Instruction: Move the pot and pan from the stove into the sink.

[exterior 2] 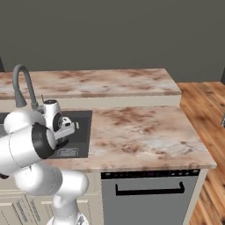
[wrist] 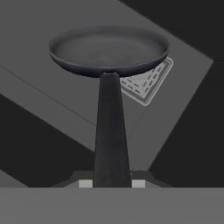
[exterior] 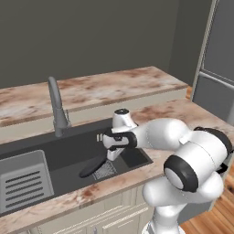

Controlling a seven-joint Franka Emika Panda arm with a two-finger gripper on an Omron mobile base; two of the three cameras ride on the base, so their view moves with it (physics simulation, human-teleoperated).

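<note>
Sink [exterior: 68,151] basin, end effector [wrist: 112,183] gripping pan [wrist: 109,50]

A plain dark grey wall [exterior 2: 114,35] is standing behind a straight counter topped in pinkish-brown marbled stone [exterior 2: 145,132]. Cream cabinet fronts [exterior: 91,217] are sitting below it, a grey dishwasher [exterior 2: 149,197] is facing the orange wood plank floor [exterior 2: 211,114], and a tall grey fridge [exterior: 219,59] is standing at the right.

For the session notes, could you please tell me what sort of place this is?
A simulated home kitchen, most likely: a dark recessed sink with a tall grey faucet is set into a marbled stone counter, and what looks like a dishwasher front sits below it, on a wood floor.
</note>
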